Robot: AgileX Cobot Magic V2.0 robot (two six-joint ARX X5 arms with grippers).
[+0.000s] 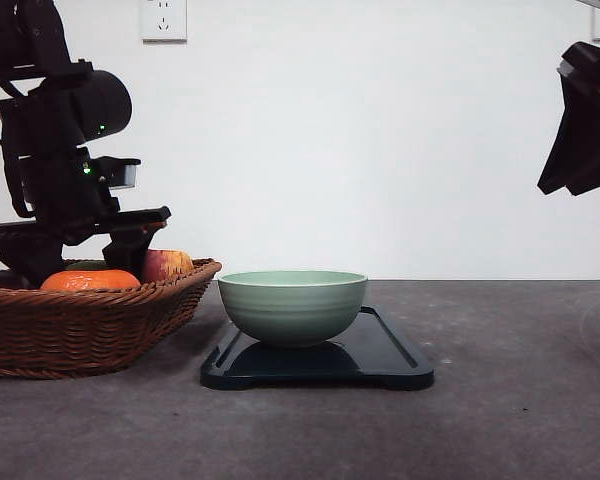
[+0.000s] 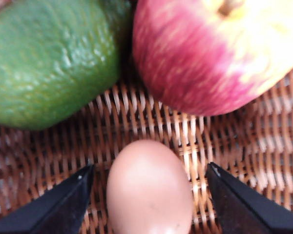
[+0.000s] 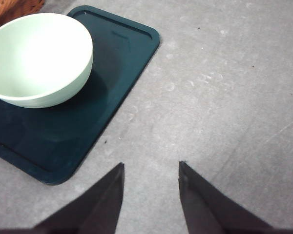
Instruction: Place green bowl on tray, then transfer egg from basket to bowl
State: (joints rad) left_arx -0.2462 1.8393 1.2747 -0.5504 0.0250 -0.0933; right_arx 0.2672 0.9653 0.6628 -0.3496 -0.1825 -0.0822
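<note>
Your left pincer [image 2: 149,183] sits spread wide around the egg [image 2: 149,187], not touching, inside the basket [image 1: 90,325]; your right pincer [image 3: 150,170] hangs parted beside the tray [image 3: 115,87] holding the bowl [image 1: 292,305].

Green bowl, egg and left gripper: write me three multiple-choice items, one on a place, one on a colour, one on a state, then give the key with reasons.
1. Where does the green bowl stand?
A. in the basket
B. on the tray
C. on the bare table

2. What colour is the big fruit beside the apple, as the left wrist view shows it?
A. green
B. purple
C. white

3. How does the left gripper stand to the egg?
A. open, a finger on each side of it
B. shut, far from it
C. holding it over the bowl

Key: 1 B, the bowl rests on the dark tray, next to the basket. 2 A, the bumpy-skinned green fruit lies by the apple. 3 A, gaps show between both fingers and the egg, which lies on the wicker.
</note>
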